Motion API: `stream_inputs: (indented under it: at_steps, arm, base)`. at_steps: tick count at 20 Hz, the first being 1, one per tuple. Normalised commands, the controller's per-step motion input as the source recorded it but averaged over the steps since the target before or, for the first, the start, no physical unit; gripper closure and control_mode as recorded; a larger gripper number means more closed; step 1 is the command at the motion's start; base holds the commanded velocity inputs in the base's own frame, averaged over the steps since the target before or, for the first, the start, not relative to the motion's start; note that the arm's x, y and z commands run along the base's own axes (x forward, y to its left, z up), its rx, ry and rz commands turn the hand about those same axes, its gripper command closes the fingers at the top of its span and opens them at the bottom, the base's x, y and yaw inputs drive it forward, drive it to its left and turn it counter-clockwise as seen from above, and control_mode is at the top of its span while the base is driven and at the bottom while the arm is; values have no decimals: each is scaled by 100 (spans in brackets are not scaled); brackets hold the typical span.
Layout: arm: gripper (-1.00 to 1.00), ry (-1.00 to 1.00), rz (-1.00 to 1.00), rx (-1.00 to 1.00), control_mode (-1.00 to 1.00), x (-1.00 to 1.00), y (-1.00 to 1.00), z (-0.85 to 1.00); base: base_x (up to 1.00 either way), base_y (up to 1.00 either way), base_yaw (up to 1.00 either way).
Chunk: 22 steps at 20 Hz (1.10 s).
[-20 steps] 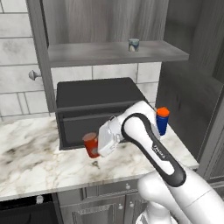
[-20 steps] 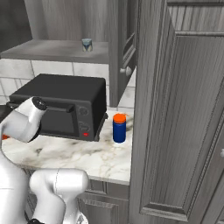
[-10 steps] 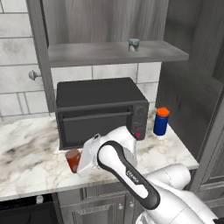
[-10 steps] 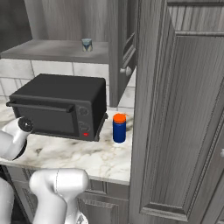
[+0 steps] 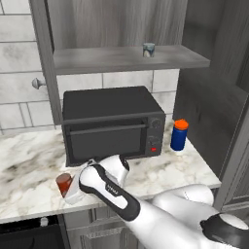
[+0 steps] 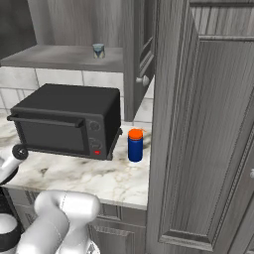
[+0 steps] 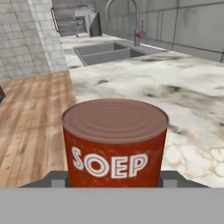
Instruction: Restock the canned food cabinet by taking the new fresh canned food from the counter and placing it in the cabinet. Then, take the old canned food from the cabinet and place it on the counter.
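counter (image 5: 29, 160); pincer (image 5: 68, 187) closed around red can (image 5: 63, 184)

Base cams flank arm, share oven (image 5: 113, 124); hand cam seemingly near counter (image 7: 183, 83).

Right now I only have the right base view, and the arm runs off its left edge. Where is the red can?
Observer: In the left base view, the red can is at the front edge of the counter, left of the oven.
Operator: Is it gripped?
Observer: Yes. The hand view shows the jaws closed on its sides, with the can upright and its label reading SOEP.
Operator: What lies beyond it?
Observer: Marble, then a sink with a faucet.
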Motion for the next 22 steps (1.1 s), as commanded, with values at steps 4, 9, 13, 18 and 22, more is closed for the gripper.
stream_inputs:
  at_steps: [4,9,13,18,22]
  arm:
    - [100,0,0,0,-100,53,47,-33]
    - [100,0,0,0,-100,68,33,-33]
    - [-100,-1,-1,0,-100,54,22,-23]
    - [-100,0,-2,1,-100,17,2,0]
    - [-100,0,-4,3,-100,10,0,9]
  base:
    - [0,0,0]
    - [0,0,0]
    - [0,0,0]
    - [0,0,0]
    - [0,0,0]
